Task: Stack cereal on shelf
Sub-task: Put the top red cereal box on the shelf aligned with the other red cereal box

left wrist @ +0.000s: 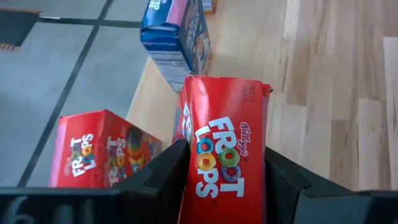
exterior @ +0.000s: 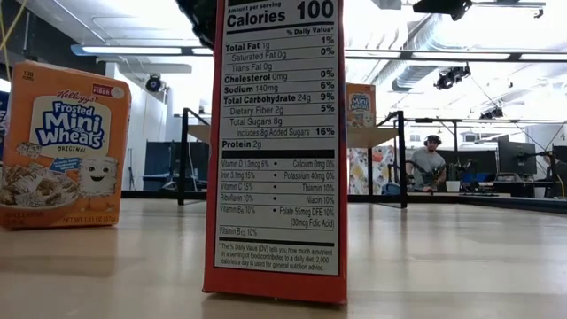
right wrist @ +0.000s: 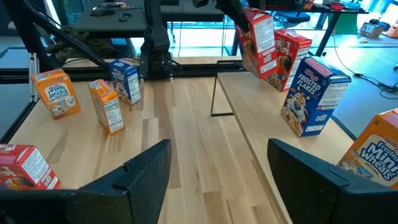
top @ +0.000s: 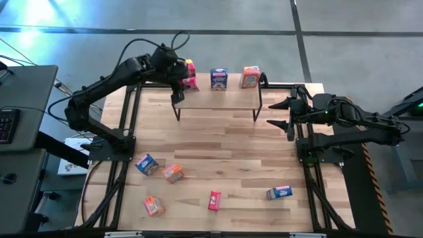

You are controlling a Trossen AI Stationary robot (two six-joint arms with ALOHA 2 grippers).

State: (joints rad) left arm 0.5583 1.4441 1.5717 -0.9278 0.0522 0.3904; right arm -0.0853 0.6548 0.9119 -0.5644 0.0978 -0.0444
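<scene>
we've got the left gripper [left wrist: 224,180] clamped on a red Froot Loops box [left wrist: 225,146] | hanging over the shelf [top: 218,99], beside another red box [left wrist: 102,149] | right gripper [right wrist: 217,171] open, waiting

Three cereal boxes [top: 219,79] on shelf [top: 218,96], five [top: 173,173] on table [top: 225,145].

Low view: orange cereal box [exterior: 276,151] cut off at top, hiding most of the shelf [exterior: 376,135]; left arm mostly hidden.
</scene>
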